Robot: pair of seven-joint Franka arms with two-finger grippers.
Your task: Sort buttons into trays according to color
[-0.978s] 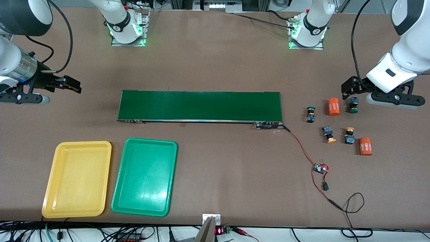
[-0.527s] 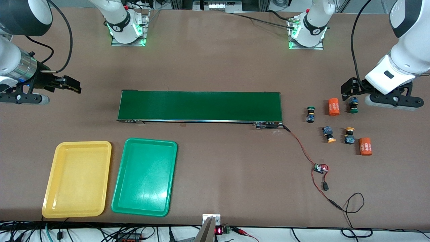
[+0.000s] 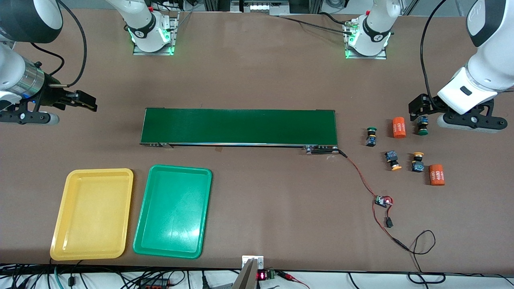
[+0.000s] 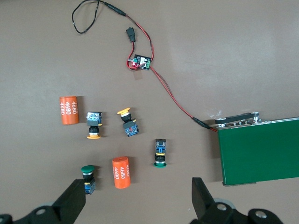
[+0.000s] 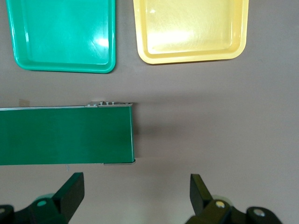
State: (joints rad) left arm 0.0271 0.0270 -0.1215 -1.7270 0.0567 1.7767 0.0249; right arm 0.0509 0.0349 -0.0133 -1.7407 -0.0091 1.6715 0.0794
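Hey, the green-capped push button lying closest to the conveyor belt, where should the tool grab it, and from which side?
Probably the dark squarish body of the green-capped push button, from straight above. It lies on its side, cap toward the robots' bases, leaving both flat flanks exposed with nothing touching them; the round cap would likely slip.

The front view looks down from high across the table (image 3: pixel 257 80) toward both bases, taking in the belt (image 3: pixel 239 126), the trays (image 3: pixel 92 212) and the buttons (image 3: pixel 371 136) at once. The left wrist view looks straight down, closer in, over the buttons (image 4: pixel 160 151) and one belt (image 4: pixel 261 151) end. The right wrist view looks straight down over the belt's (image 5: pixel 65 135) opposite end and the near edges of the trays (image 5: pixel 191 53); the belt alone appears in all three views.
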